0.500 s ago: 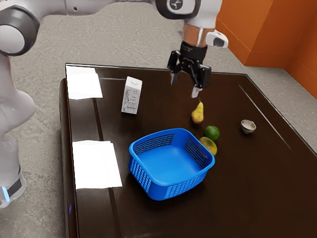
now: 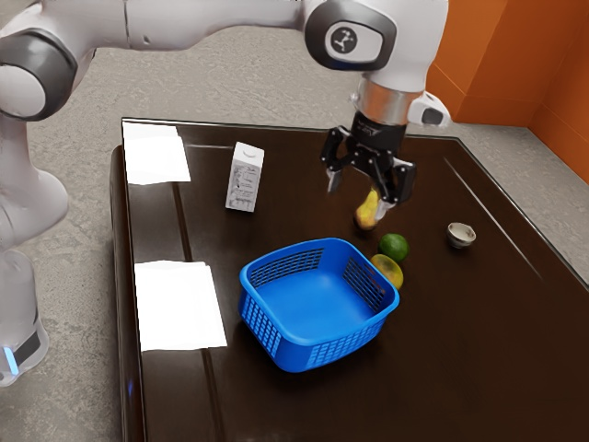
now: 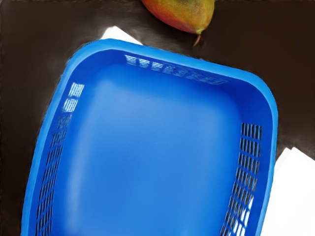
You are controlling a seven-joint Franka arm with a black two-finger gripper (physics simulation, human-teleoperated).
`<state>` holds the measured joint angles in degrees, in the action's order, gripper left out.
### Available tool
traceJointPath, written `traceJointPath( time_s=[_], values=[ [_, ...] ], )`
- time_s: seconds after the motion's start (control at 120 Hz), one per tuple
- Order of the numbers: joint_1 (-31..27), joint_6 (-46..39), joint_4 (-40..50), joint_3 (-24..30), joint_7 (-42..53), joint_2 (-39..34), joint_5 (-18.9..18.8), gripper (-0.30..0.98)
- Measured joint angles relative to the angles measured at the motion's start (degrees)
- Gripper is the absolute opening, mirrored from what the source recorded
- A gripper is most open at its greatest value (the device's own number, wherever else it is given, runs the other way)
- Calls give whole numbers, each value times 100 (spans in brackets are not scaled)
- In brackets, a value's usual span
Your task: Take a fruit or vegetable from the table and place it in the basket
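The gripper (image 2: 358, 195) is open in the exterior view, its two fingers wide apart with nothing between them. One fingertip overlaps the yellow pear (image 2: 366, 218); whether they touch, I cannot tell. A green lime (image 2: 394, 246) and a yellow-green fruit (image 2: 387, 271) lie beside the blue basket (image 2: 319, 343), near its rim. No fruit is visible inside the basket. My wrist view has the basket (image 3: 147, 147) across its middle, and beyond its rim a red, yellow and green fruit (image 3: 184, 12) with a stem, partly cut off.
A white carton (image 2: 244, 180) stands upright toward the exterior view's upper left. A small pale bowl (image 2: 461, 236) sits on the dark table (image 2: 460, 368), to the exterior view's right of the lime. Bright patches lie along the table's left side there.
My hand has shifted down and toward the exterior view's right, bringing a fingertip across the pear in that view. The fingers stay apart, and the objects on the table have not moved.
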<state>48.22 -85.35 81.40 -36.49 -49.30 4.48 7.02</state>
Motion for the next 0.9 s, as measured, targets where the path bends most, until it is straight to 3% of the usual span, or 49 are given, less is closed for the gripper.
traceJointPath(
  time_s=[0.1,0.192,0.35,0.7,0.8,0.9],
  values=[
    [-757,-4,-73,45,-196,383,33,69],
    [-1309,-18,-658,637,-356,1008,57,69],
    [-1870,-34,-849,1098,-579,1285,91,69],
    [-2639,-174,-1160,1480,-898,1825,246,69],
    [-3457,-243,-1668,2040,-959,2303,270,69],
    [-3844,-302,-1757,2192,-1007,2431,282,69]
  ],
)
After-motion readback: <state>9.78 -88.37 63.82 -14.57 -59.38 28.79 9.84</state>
